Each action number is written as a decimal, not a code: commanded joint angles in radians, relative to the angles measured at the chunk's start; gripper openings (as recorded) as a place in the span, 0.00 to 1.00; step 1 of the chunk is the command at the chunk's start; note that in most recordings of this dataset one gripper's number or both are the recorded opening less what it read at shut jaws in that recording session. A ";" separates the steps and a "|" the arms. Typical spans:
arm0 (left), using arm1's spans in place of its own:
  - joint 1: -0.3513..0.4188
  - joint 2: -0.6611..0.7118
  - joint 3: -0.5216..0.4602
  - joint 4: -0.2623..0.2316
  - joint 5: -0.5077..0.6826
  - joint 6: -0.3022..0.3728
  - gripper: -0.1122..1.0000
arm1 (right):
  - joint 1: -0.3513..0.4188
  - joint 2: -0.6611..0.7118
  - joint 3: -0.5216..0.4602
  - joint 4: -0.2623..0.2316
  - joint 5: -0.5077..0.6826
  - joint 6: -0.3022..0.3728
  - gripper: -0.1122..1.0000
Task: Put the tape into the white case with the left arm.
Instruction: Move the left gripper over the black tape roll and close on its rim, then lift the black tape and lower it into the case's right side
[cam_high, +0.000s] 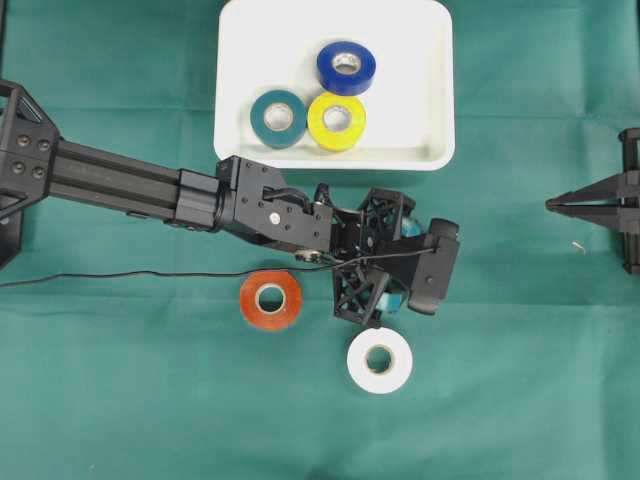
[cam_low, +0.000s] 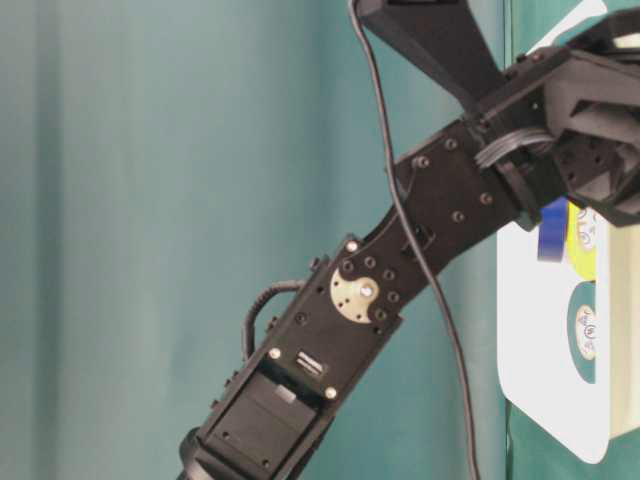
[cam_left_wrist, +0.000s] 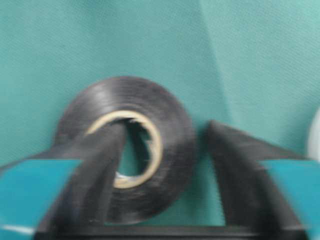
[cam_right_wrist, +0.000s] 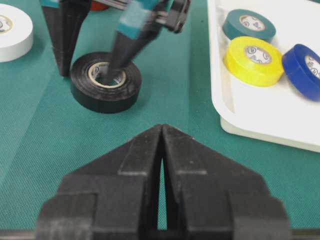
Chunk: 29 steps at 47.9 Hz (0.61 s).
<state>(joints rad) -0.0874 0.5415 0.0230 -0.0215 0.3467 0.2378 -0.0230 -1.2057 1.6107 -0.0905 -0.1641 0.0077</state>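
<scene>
Fingers (cam_right_wrist: 122, 47) of left gripper (cam_right_wrist: 90, 57) straddle wall of black tape roll (cam_right_wrist: 106, 82): one inside core, one outside, narrowing; firm clamp cannot tell. Roll flat on green cloth, well apart from white case (cam_high: 432, 90). Case holds teal, yellow, blue rolls. Orange roll (cam_high: 270, 299), white roll (cam_high: 379, 360) on cloth. Right gripper (cam_right_wrist: 161, 165) pressed together, idle. Lift, carry, drop left.

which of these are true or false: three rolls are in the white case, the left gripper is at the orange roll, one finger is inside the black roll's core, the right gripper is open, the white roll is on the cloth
1. Three rolls lie in the white case: true, green, yellow and blue.
2. The left gripper is at the orange roll: false, it is at the black roll.
3. One finger sits inside the black roll's core: true, the other stands outside its wall.
4. The right gripper is open: false, its jaws meet.
5. The white roll lies on the cloth: true.
</scene>
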 joint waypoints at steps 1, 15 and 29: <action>-0.002 -0.015 -0.012 0.002 0.003 -0.002 0.52 | -0.002 0.008 -0.009 0.000 -0.009 0.000 0.02; -0.012 -0.041 -0.006 0.002 0.064 0.000 0.33 | -0.002 0.006 -0.009 0.000 -0.009 0.000 0.02; -0.066 -0.204 0.037 0.002 0.072 0.000 0.33 | -0.002 0.006 -0.011 0.000 -0.009 0.000 0.02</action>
<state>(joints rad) -0.1304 0.4357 0.0660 -0.0199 0.4249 0.2378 -0.0230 -1.2057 1.6107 -0.0905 -0.1641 0.0077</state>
